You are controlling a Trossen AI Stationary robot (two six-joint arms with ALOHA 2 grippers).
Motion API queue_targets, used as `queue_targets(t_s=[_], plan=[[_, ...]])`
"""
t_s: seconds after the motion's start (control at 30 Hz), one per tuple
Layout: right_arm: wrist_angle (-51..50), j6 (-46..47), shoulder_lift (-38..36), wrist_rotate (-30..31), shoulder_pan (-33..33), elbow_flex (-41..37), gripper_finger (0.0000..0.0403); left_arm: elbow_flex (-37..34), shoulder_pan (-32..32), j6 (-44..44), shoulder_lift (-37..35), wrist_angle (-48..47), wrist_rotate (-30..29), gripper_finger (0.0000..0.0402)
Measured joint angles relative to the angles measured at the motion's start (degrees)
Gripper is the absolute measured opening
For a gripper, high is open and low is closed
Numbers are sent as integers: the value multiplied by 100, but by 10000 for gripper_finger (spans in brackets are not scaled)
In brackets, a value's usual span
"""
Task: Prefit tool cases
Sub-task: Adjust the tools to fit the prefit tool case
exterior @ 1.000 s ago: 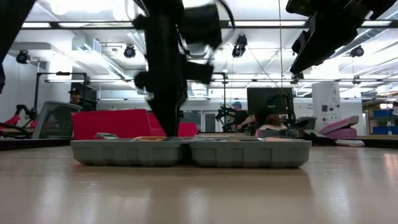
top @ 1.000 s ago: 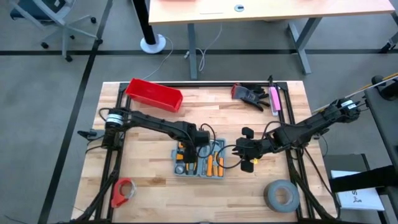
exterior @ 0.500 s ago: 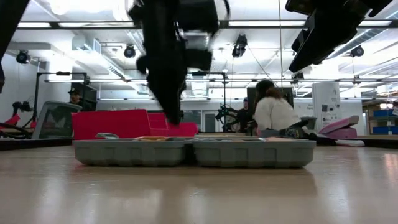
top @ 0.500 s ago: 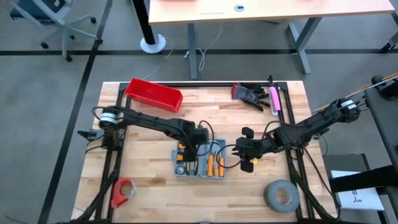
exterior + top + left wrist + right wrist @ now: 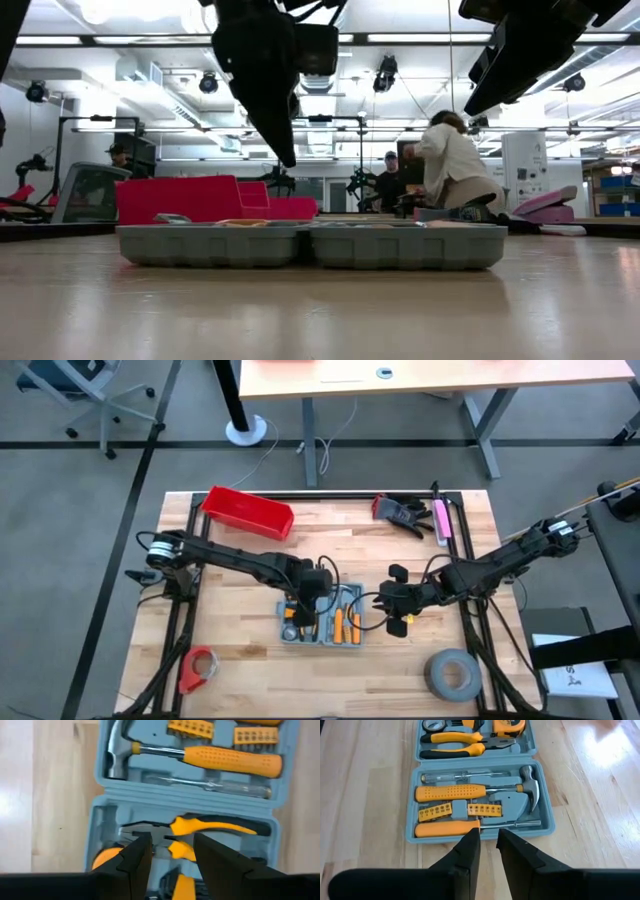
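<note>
The case (image 5: 322,618) lies open and flat near the middle of the table (image 5: 250,660), both halves up, so every recess can be reached from above; in the right wrist view the near half holds a hammer (image 5: 527,779), a yellow-handled driver (image 5: 455,793), 2 strips of bits (image 5: 460,811) and a second driver, and the far half holds pliers (image 5: 457,744), a tape measure (image 5: 509,725) and what looks like a small roll.

The left gripper (image 5: 172,852) hangs over the pliers half, clear of the case in the low view, its fingers set a narrow gap apart and holding nothing; the gap lines up over the pliers' joint, probably to press or seat that tool in its recess, or to lift it.

The right gripper (image 5: 488,855) waits just beside the case's hammer edge, fingers nearly together and empty; parked there it keeps out of the left arm's way yet could steady the case.

Judging by the filled recesses, the fitting is well along; whether each tool sits fully down cannot be told.

A red bin (image 5: 247,512) stands at the far side, a grey tape roll (image 5: 452,674) at the near right corner, both well apart from the work.
</note>
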Motion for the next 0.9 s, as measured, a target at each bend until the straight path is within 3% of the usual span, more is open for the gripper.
queue_targets(t_s=[0.13, 0.47, 0.9], plan=[[16, 0, 0, 4, 0, 0, 61, -1, -69, -24, 231, 150, 20, 153], [107, 6, -4, -4, 0, 2, 51, 37, -95, 1, 1190, 264, 693, 153], [106, 17, -4, -8, 0, 2, 47, 164, -105, -144, 570, 201, 471, 153]])
